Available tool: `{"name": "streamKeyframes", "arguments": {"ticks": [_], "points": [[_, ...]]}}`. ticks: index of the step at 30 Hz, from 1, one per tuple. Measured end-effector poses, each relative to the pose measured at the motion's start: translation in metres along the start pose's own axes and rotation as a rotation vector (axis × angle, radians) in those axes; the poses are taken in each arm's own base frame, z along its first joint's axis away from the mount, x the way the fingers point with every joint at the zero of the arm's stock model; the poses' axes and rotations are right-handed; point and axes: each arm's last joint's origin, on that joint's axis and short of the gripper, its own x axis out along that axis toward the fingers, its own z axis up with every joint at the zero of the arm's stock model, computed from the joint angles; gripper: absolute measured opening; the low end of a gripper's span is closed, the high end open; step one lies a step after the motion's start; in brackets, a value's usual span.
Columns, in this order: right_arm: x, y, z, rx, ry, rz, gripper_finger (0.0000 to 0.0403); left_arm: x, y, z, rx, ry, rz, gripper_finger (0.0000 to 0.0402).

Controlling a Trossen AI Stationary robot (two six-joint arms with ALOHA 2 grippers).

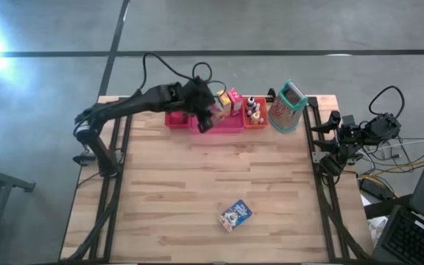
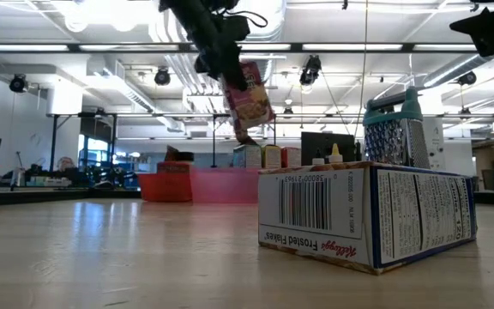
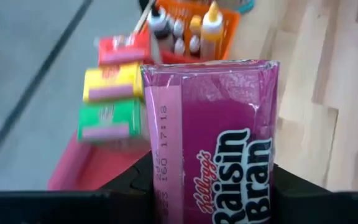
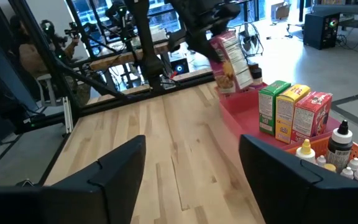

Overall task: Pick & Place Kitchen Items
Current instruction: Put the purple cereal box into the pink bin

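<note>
- While the left gripper point(image 3: 210, 186) has its fingers clamped on the purple Raisin Bran box point(image 3: 219, 143), held above the pink bin point(image 1: 223, 125) at the tabletop's far edge, lower it upright beside the green box point(image 3: 107, 121).
- Right gripper point(image 4: 191, 168), fingers apart and empty, waits off the right edge.

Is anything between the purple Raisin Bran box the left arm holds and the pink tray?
Nothing visible. The purple Raisin Bran box hangs above the pink tray, beside the upright green, yellow and red boxes.

Overhead, table-level, two wrist cameras; all see pink bin point(image 1: 223, 124).
</note>
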Motion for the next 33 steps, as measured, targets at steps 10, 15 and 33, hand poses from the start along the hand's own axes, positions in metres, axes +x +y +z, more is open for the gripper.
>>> {"name": "streamKeyframes", "arguments": {"ticks": [10, 15, 33], "points": [[0.000, 0.000, 0.000, 0.000, 0.000, 0.000, 0.0227, 0.053, -0.002, 0.022, 0.125, 0.018, 0.015, 0.0152], [0.000, 0.000, 0.000, 0.000, 0.000, 0.000, 0.0220, 0.085, -0.001, 0.042, 0.149, 0.021, 0.038, 0.0152], [0.000, 0.000, 0.000, 0.000, 0.000, 0.000, 0.0271, 0.154, -0.002, 0.024, 0.172, 0.203, 0.064, 0.0152]]}}
